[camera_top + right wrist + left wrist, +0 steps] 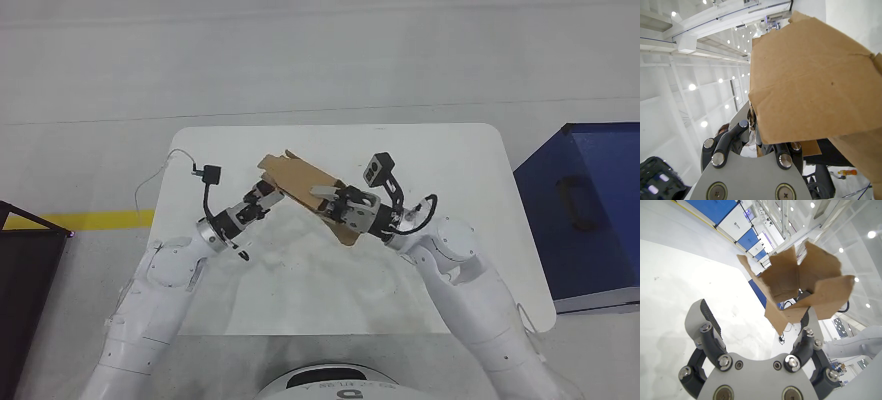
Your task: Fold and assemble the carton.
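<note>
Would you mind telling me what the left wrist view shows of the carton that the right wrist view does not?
Left wrist view: the carton seen into its open end, flaps spread and the hollow inside visible, above the white table. The left gripper is open, with one finger at a flap's edge. Right wrist view: a flat outer panel with a crease, its edge pinched in the shut right gripper. Both: the same brown carton, close to the camera.

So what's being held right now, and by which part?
The carton, gripped by the right gripper at one end's edge; the left gripper is open, holding nothing.
</note>
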